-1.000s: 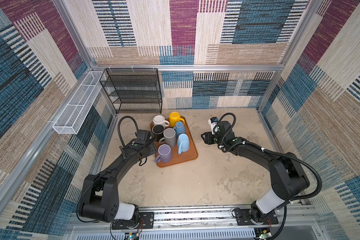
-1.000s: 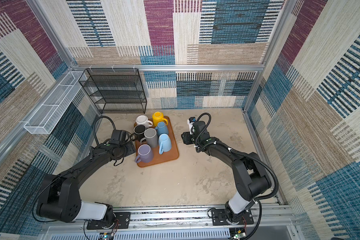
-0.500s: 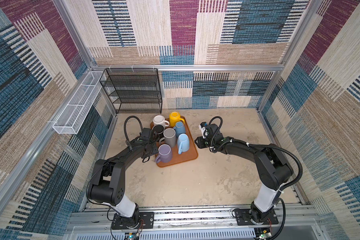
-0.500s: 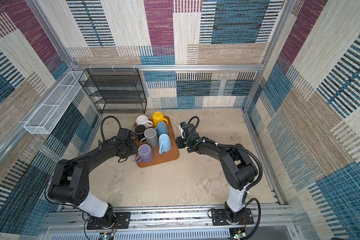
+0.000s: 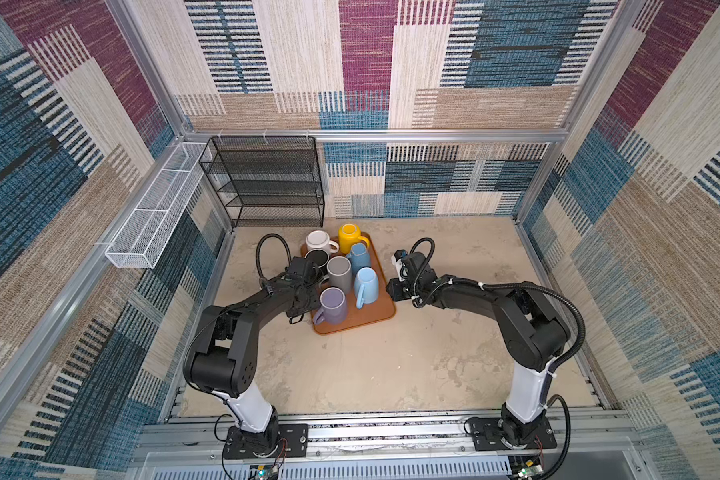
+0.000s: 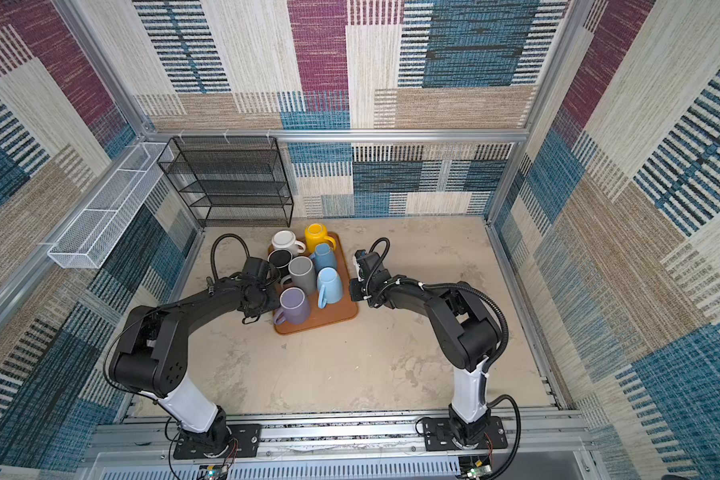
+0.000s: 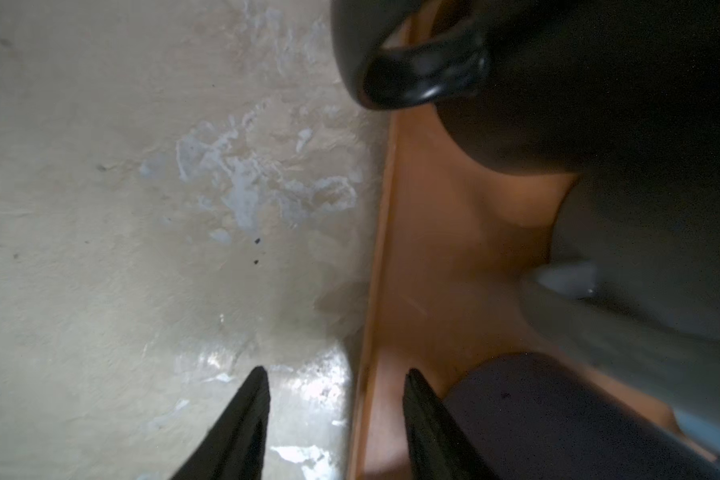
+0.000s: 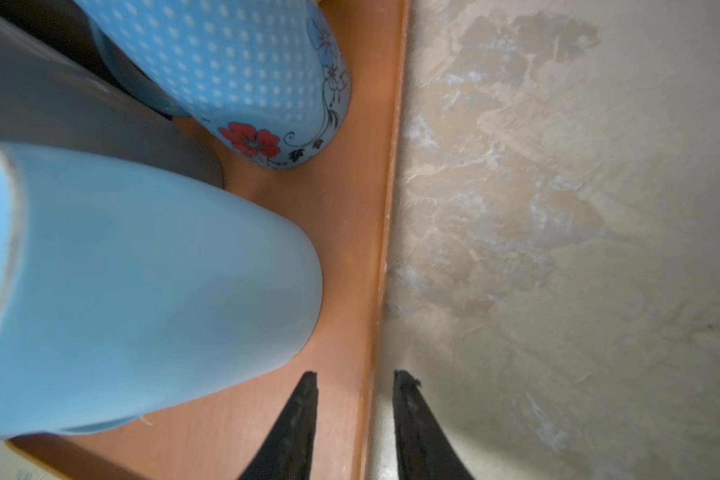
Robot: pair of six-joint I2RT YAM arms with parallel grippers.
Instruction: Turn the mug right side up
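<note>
Fingers of the left gripper and right gripper are held slightly apart astride opposite rims of the tray, nothing gripped, with the purple mug stood base-up inboard of the left and the light blue mug inboard of the right.

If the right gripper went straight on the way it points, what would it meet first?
Probably the rim of the orange tray: the right gripper has its jaws astride it, above tray and table. The light blue mug stands off that line. Depth is unclear.
</note>
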